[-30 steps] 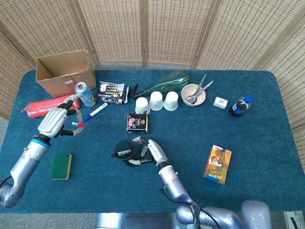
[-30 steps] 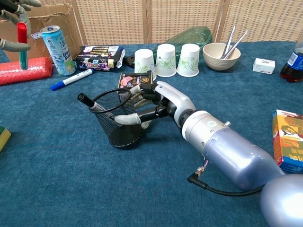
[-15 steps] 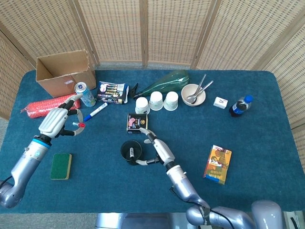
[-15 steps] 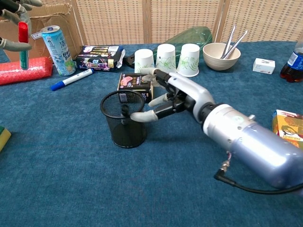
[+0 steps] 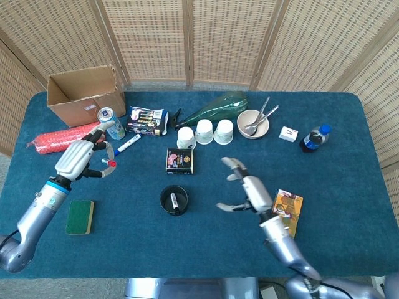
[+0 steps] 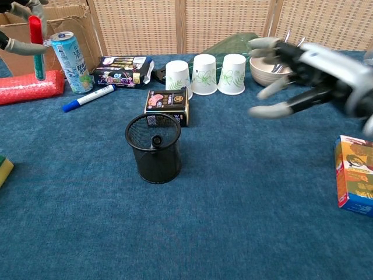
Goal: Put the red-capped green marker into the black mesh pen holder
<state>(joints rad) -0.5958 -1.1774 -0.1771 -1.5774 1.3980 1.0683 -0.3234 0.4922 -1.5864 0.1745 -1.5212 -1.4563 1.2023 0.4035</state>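
The red-capped green marker stands upright in my left hand at the table's left; its red cap pokes out of the fingers. In the chest view only part of my left hand shows, at the top left corner. The black mesh pen holder stands upright mid-table with a black pen inside it. My right hand hovers well right of the holder, fingers spread and holding nothing; in the chest view the right hand is blurred.
Near my left hand are a drink can, a blue marker, a red roll, a cardboard box and a green sponge. Behind the holder lie a small black box and three paper cups. A colourful carton lies right.
My right hand set the tilted pen holder upright, let go of it and swung away to the right. My left hand with the marker has shifted slightly toward the holder.
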